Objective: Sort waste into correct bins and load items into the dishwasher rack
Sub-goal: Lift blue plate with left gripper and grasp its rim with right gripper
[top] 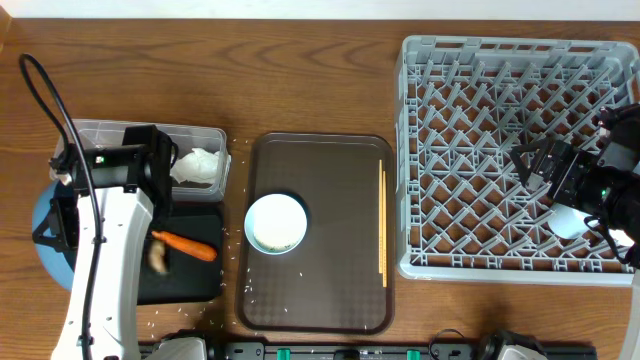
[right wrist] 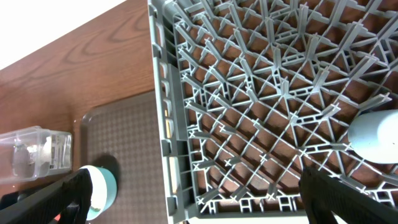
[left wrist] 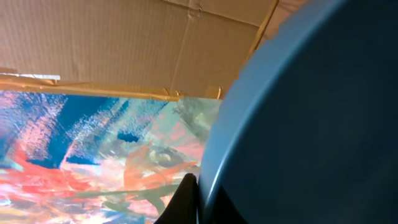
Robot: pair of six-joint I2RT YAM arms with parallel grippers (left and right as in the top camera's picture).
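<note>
My left gripper (top: pixel 62 222) is shut on the rim of the large blue bowl (top: pixel 42 250) at the table's left edge; the bowl is held on edge and fills the left wrist view (left wrist: pixel 311 124). The clear tub (top: pixel 205 135) holds the white napkin (top: pixel 197 165). The black tray (top: pixel 195 285) holds the carrot (top: pixel 186 245) and the brown lump (top: pixel 158 259). The white bowl (top: pixel 276 222) and chopsticks (top: pixel 382 225) lie on the brown tray. My right gripper (top: pixel 535 160) is open and empty over the grey rack (top: pixel 480 120), near a pale cup (top: pixel 568 220) lying inside.
The brown serving tray (top: pixel 330 290) sits between the bins and the rack. Rice grains (top: pixel 245 290) are scattered by its left edge. The right wrist view shows the rack's lattice (right wrist: pixel 261 93), the cup (right wrist: pixel 376 137), the bowl (right wrist: pixel 99 190) and the tub (right wrist: pixel 34 152).
</note>
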